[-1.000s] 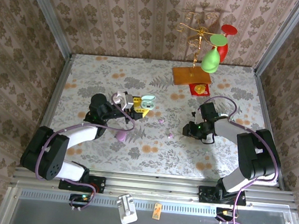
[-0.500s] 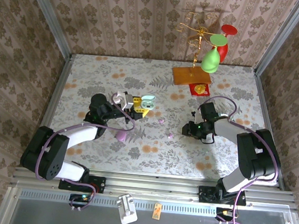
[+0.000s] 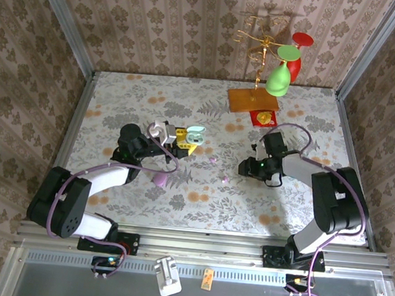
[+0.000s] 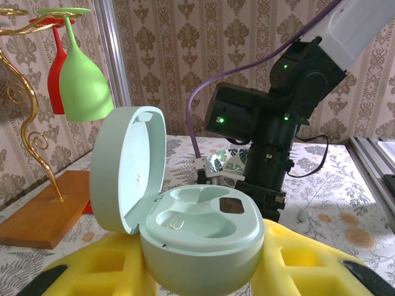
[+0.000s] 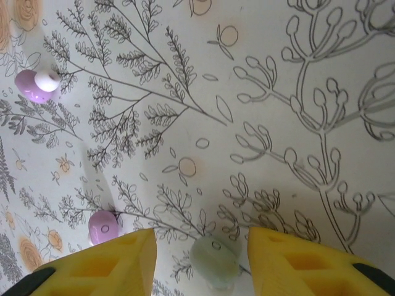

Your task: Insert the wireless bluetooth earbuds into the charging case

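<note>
**Right pincer poised over mint earbud beside open case**

On the floral-print surface (image 3: 118, 98), the left arm's pincer (image 4: 200, 265) is clamped on either side of the mint charging case (image 4: 203, 231). The case's lid (image 4: 126, 166) is raised and both wells look empty. Well apart from it, the right pincer (image 5: 200, 242) points down at the surface with its yellow fingers (image 5: 99, 268) apart. A pale mint earbud (image 5: 213, 262) lies between them, touched by neither. A lilac earbud (image 5: 103, 226) lies just beside one finger, and a lilac-and-white earbud (image 5: 38, 84) sits farther off. The step in hand appears to be the pick-up of a first earbud. The next move likely calls for closing squarely on the tiny, rounded piece without nudging its lilac neighbour. It would then be carried to the held case and matched to a well.
</note>
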`<state>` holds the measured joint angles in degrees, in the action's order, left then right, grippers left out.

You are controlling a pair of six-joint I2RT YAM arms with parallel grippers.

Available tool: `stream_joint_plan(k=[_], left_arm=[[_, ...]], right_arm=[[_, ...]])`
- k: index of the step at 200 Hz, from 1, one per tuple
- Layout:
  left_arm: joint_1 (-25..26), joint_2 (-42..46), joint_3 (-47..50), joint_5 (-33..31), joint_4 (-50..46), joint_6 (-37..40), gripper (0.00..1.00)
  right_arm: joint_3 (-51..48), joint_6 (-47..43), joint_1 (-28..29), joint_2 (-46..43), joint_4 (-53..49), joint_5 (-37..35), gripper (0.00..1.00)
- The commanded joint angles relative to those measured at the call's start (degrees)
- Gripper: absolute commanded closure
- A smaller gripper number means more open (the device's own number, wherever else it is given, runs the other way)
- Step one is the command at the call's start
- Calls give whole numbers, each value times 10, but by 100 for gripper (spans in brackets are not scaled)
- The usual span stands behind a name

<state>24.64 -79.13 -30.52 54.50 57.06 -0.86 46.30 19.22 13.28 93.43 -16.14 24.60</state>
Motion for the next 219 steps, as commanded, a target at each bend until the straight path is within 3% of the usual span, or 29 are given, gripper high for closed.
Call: stream_joint_plan(k=[1, 140, 219], left_arm=[[-3, 4, -10, 16, 24, -6, 72], [-3, -3, -9, 19, 45, -19, 72], [-2, -2, -9, 19, 45, -20, 72]], right_arm=[[10, -12, -2, 18, 5, 16, 55], [-57, -11, -2, -17, 29, 84, 63], [-60, 3, -1, -8, 35, 72, 78]])
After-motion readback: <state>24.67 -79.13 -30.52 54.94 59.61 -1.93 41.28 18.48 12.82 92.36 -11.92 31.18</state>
